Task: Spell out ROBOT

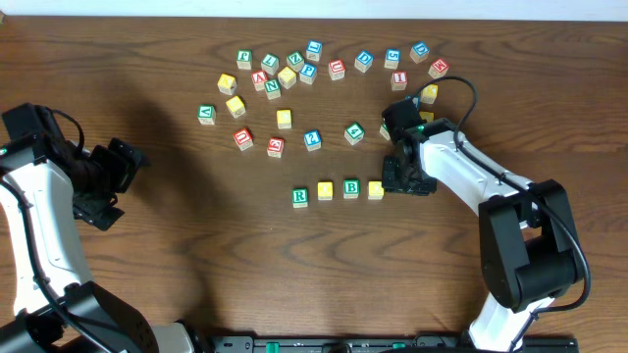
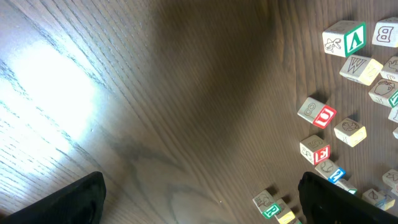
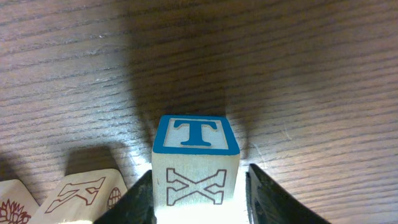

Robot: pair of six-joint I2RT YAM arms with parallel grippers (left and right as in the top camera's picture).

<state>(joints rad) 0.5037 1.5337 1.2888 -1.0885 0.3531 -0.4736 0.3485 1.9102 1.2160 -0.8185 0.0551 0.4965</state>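
A row of letter blocks lies at the table's middle: green R, a yellow block, green B and another yellow block. My right gripper sits at the row's right end. In the right wrist view a blue T block rests on the table between its fingers. The left finger is at the block and a small gap shows at the right finger. My left gripper is open and empty at the far left, its fingers wide apart over bare wood.
Several loose letter blocks lie scattered across the back of the table, some close behind the right gripper. In the right wrist view the row's neighbouring block lies just left of the T block.
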